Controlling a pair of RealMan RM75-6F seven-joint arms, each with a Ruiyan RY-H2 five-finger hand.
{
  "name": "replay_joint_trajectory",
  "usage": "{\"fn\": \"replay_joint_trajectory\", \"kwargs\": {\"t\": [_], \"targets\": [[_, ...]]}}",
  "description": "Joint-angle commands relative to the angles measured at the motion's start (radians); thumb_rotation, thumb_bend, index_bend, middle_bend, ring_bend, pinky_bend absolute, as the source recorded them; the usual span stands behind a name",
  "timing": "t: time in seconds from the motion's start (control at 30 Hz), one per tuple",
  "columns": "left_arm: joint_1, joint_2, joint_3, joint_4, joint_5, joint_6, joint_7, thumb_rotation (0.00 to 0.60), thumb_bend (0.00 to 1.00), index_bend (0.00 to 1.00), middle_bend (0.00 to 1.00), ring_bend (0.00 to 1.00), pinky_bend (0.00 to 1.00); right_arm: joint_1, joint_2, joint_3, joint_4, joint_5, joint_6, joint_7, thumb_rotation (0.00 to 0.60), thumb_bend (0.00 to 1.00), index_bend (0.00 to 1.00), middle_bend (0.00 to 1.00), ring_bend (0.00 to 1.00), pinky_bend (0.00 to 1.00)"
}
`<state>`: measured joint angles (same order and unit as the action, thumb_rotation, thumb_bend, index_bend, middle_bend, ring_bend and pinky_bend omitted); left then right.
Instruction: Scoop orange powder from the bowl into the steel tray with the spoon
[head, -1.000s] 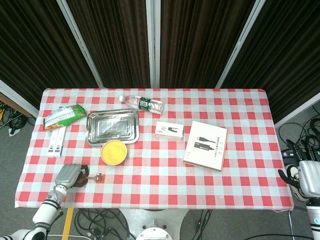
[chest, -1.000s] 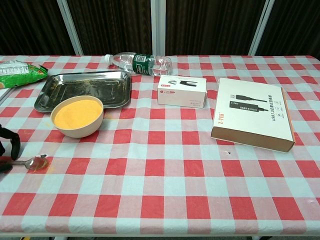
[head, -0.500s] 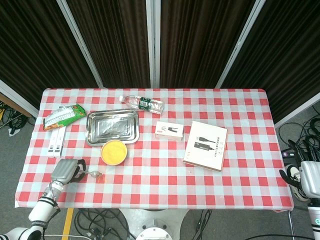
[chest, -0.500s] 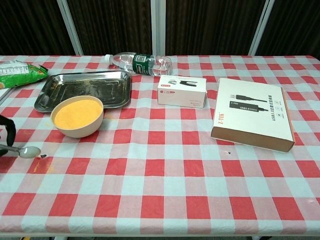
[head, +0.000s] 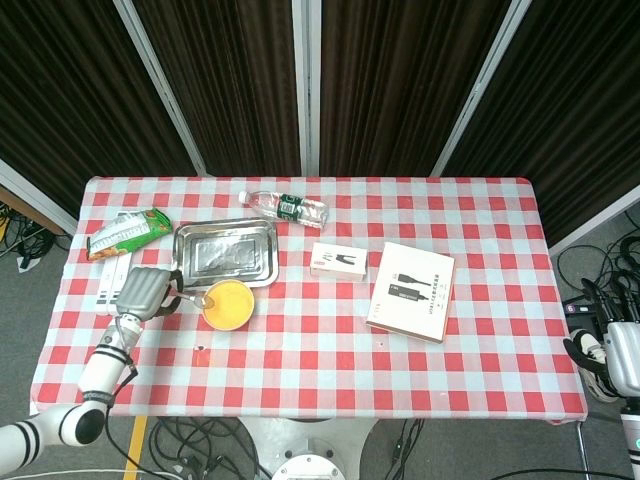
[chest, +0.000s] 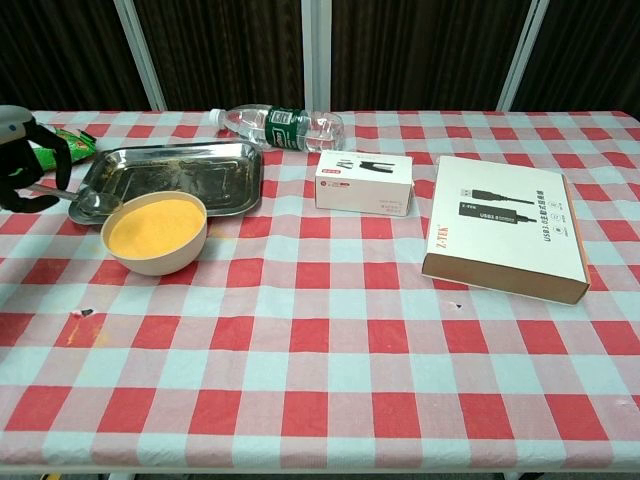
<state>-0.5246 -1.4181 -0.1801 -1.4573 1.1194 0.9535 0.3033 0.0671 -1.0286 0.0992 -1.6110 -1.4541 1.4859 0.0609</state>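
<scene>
While fingers (chest: 22, 165) grip spoon (chest: 88, 201), bowl (chest: 155, 235) adjacent.

Left robot hand (head: 143, 291) sits at the counter's (head: 300, 370) left side, w/ a spoon (head: 190, 298) held out toward the bowl (head: 228, 304); spoon tip is at the bowl's left rim. Bowl is full of orange powder (head: 230, 300), just in front of the steel tray (head: 224, 253). A small orange spill (head: 203, 349) marks the cloth nearer the front edge. Behind the tray lies a water bottle (head: 285, 208) on its side. Green snack bag (head: 126, 232) and a white strip box (head: 112, 282) are far left. A small white box (head: 339, 262) and a bigger flat box (head: 411, 290) lie mid-right. Right robot hand (head: 615, 358) hangs off the counter's right front corner, holding nothing, fingers hard to make out.
</scene>
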Motion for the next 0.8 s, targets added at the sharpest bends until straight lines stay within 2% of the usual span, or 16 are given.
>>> {"fn": "replay_joint_trajectory", "kwargs": {"t": [0.03,0.3,0.47,0.63,0.8], "targets": [[-0.045,-0.050,-0.011,0.023,-0.069,-0.012,0.092,0.600,0.44,0.64,1.00,0.97,1.00,0.000,0.000,0.000,0.002,0.003,-0.003,0.002,0.600,0.15,0.09,0.22,0.03,0.11],[-0.069,-0.084,0.010,0.002,-0.137,0.034,0.221,0.600,0.44,0.61,1.00,0.97,1.00,0.003,-0.004,0.001,0.010,0.004,-0.009,0.010,0.600,0.15,0.09,0.22,0.03,0.12],[-0.076,-0.081,0.028,-0.024,-0.136,0.048,0.248,0.600,0.44,0.55,1.00,0.97,1.00,0.006,-0.006,0.002,0.016,0.005,-0.014,0.017,0.600,0.15,0.09,0.22,0.03,0.11],[-0.080,-0.059,0.037,-0.058,-0.137,0.058,0.259,0.600,0.44,0.43,0.99,0.97,1.00,0.003,-0.006,0.003,0.022,0.010,-0.012,0.025,0.600,0.15,0.09,0.22,0.03,0.12],[-0.088,-0.030,0.046,-0.065,-0.131,0.047,0.256,0.600,0.43,0.43,0.99,0.96,1.00,0.004,0.001,0.011,0.026,0.016,-0.010,0.037,0.600,0.15,0.09,0.22,0.03,0.12]]}}
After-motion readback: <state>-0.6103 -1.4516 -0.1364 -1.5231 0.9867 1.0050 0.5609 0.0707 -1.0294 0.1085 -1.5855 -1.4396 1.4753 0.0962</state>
